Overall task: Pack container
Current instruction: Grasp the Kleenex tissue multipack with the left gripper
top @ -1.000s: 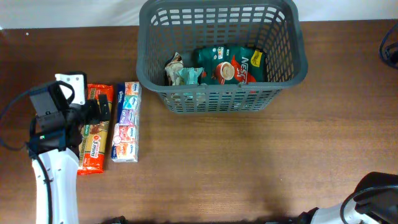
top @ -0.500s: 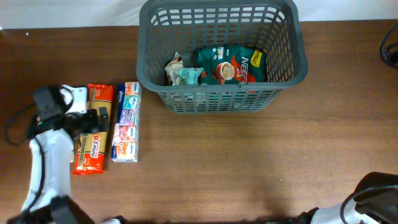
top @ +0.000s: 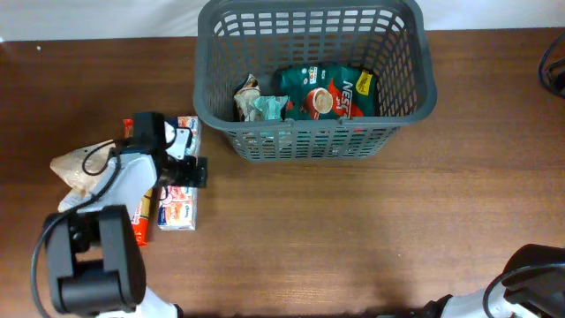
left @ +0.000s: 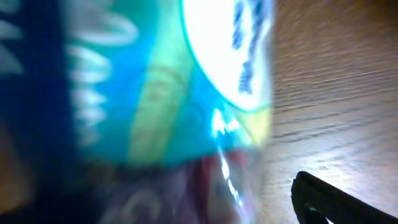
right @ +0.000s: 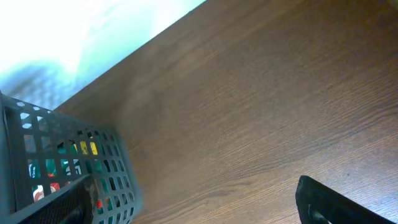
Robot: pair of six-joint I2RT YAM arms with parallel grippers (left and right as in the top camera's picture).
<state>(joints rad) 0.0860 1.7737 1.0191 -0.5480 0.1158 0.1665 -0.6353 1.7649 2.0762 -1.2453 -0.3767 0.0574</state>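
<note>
The container (top: pixel 313 132) is a dark grey slotted basket at the back of the table. In it lie a green coffee packet (top: pixel 327 93) and a small crumpled packet (top: pixel 256 104). The basket's corner also shows in the right wrist view (right: pixel 68 155). A blue-and-white packet strip (top: pixel 179 208) lies left of the basket, and an orange packet (top: pixel 139 228) beside it is mostly hidden under my left arm. My left gripper (top: pixel 188 170) is open, low over the strip. The strip fills the left wrist view (left: pixel 155 93), blurred, with one fingertip (left: pixel 323 202) beside it. My right gripper (right: pixel 186 211) is open and empty.
The brown wooden table (top: pixel 353 230) runs in front of and right of the basket. The right arm's base (top: pixel 530 283) sits at the front right corner. A black cable (top: pixel 556 66) shows at the right edge.
My left gripper has swung right, from left of the orange packet across to the blue-and-white strip. The packets and the basket have not moved.
</note>
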